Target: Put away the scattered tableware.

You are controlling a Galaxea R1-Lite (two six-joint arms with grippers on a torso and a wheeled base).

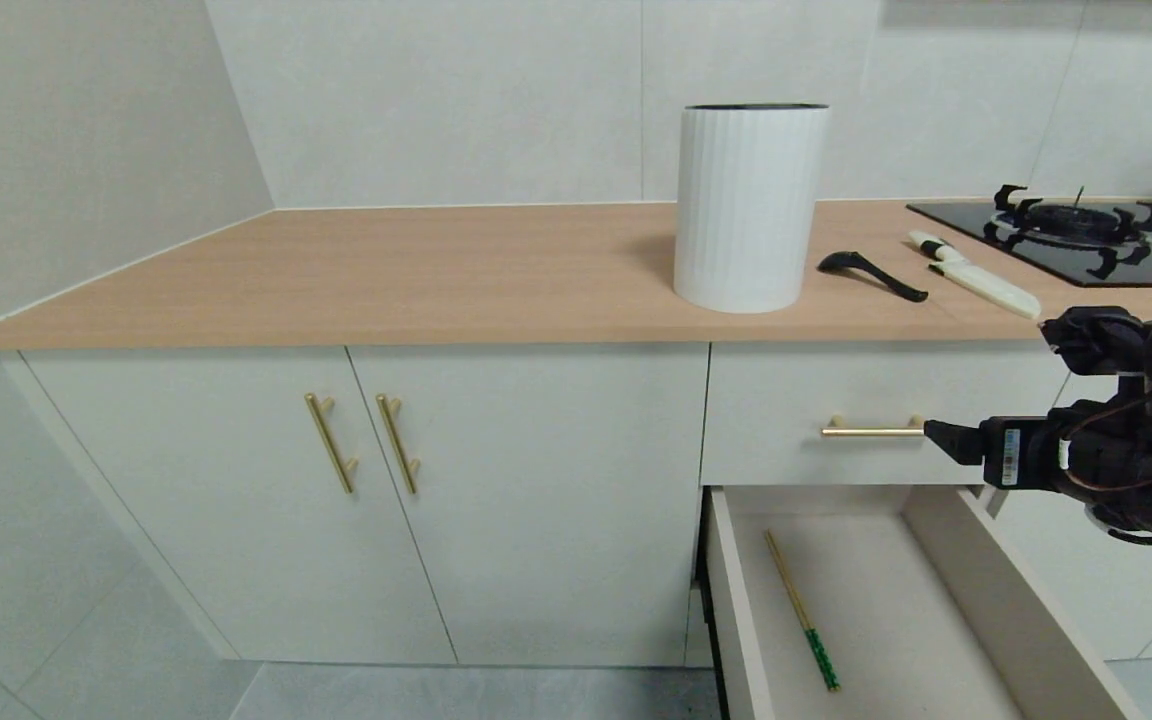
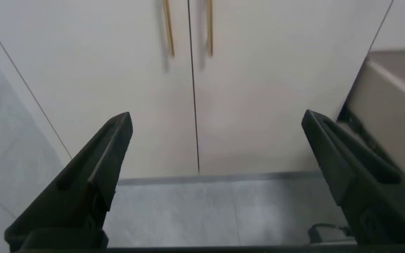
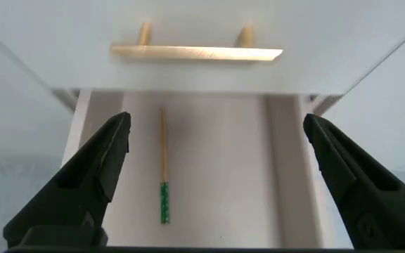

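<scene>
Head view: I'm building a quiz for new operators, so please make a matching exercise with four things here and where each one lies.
Things:
1 chopsticks
2 knife
3 black spoon
4 white canister

Places:
A upright on the counter
B inside the open drawer
C nearest the stove
D between canister and knife

Pairs: 1-B; 2-C; 3-D; 4-A

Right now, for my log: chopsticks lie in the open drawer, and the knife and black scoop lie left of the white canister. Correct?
No. The head view shows the knife and black scoop right of the white canister; the chopsticks do lie in the open drawer.
</scene>
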